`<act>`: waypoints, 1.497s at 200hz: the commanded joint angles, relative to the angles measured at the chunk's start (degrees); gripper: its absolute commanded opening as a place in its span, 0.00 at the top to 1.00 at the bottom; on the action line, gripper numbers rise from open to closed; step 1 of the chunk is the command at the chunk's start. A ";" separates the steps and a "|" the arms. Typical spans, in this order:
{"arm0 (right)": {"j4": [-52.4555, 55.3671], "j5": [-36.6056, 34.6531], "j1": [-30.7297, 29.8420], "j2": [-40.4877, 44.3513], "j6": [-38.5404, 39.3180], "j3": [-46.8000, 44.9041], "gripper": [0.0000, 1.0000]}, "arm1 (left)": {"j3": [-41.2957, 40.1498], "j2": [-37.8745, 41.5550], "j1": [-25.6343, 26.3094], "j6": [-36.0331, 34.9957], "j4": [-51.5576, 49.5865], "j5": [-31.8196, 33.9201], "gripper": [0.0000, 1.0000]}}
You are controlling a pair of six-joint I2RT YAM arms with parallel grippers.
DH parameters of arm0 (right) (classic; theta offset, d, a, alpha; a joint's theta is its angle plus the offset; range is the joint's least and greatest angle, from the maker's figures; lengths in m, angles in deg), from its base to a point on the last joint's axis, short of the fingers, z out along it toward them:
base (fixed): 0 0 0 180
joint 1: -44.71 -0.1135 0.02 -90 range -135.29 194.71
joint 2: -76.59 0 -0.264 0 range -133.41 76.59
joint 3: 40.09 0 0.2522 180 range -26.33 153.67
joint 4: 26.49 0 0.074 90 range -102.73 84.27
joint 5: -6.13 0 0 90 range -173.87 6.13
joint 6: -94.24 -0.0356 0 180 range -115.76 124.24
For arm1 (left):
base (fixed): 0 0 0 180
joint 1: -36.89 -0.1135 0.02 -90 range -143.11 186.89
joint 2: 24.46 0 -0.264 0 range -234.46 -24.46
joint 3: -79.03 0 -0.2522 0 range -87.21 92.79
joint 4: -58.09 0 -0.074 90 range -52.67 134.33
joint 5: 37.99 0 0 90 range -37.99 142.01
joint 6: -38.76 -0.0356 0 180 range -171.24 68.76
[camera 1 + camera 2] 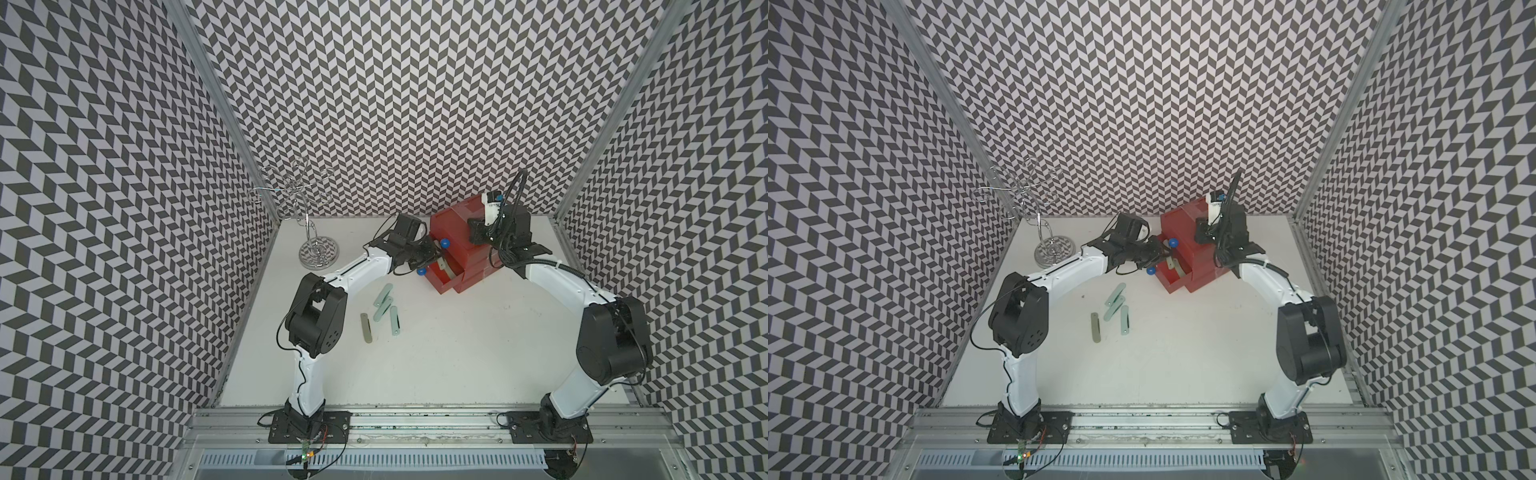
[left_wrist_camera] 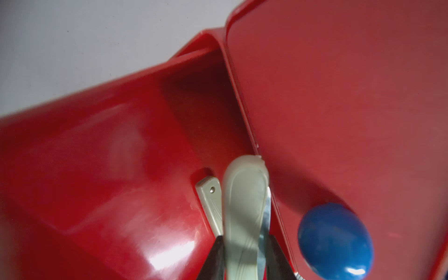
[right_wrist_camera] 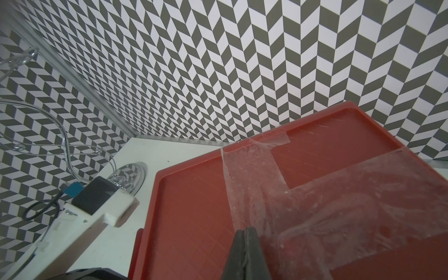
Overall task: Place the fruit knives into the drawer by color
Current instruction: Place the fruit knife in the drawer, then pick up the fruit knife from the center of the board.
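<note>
1. Counter (image 1: 457, 353): four loose knives (image 1: 394, 322) lie at the box's 7 o'clock.
2. Box (image 1: 451, 228): the right gripper (image 3: 246, 232), jaws together, rests on its taped top and should brace it.
3. Pulled-out drawer (image 1: 444, 286): the left gripper (image 2: 244, 242) clamps a grey-olive knife (image 2: 244, 194) above it, jutting toward 4 o'clock. Lower it, then release it beside its twin (image 2: 209, 201).

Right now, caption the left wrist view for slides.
Left gripper holds a grey-green knife at the open drawer, a second knife inside.
</note>
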 commanded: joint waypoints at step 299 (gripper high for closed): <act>21.05 1.73 -0.72 -9.92 -2.07 -7.50 1.00 | -24.36 35.94 0.12 -8.58 -22.20 24.12 0.45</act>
